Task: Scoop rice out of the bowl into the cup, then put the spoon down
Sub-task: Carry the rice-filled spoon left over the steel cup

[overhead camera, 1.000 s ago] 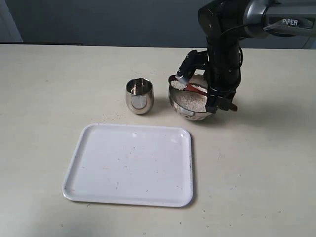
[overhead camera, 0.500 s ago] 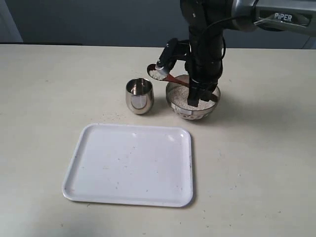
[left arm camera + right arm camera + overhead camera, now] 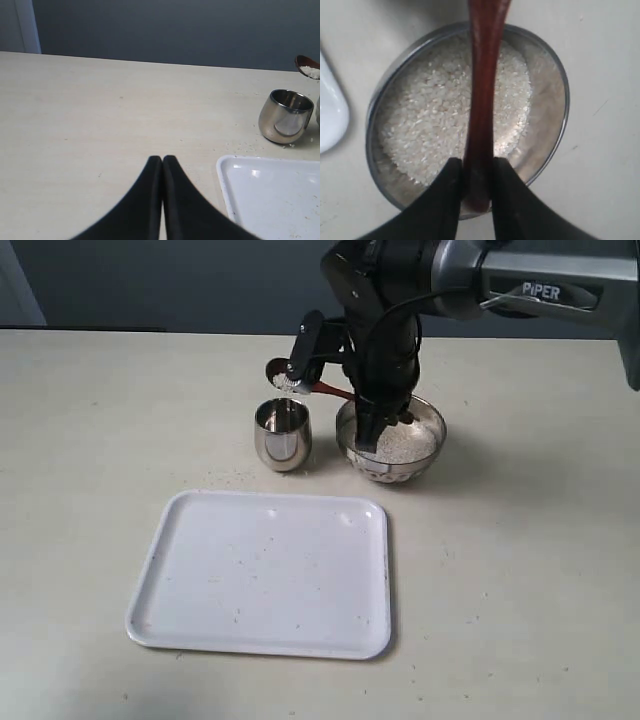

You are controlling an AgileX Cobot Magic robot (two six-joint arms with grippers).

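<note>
Right gripper (image 3: 477, 167) is clamped on the handle of the spoon (image 3: 300, 383), whose loaded end hangs above the cup (image 3: 283, 433). The cup stands just beside the bowl (image 3: 437, 426) of rice (image 3: 400, 445), toward the desk's far edge. Left gripper (image 3: 162, 160) is fully closed, holding nothing.

White tray (image 3: 260, 575), rectangular with rounded corners and a raised rim, lies flat on the near part of the table (image 3: 90, 440). A few small specks dot its surface. Tabletop pale beige, matte. Dark grey-blue wall (image 3: 200, 280) runs behind the far edge.
</note>
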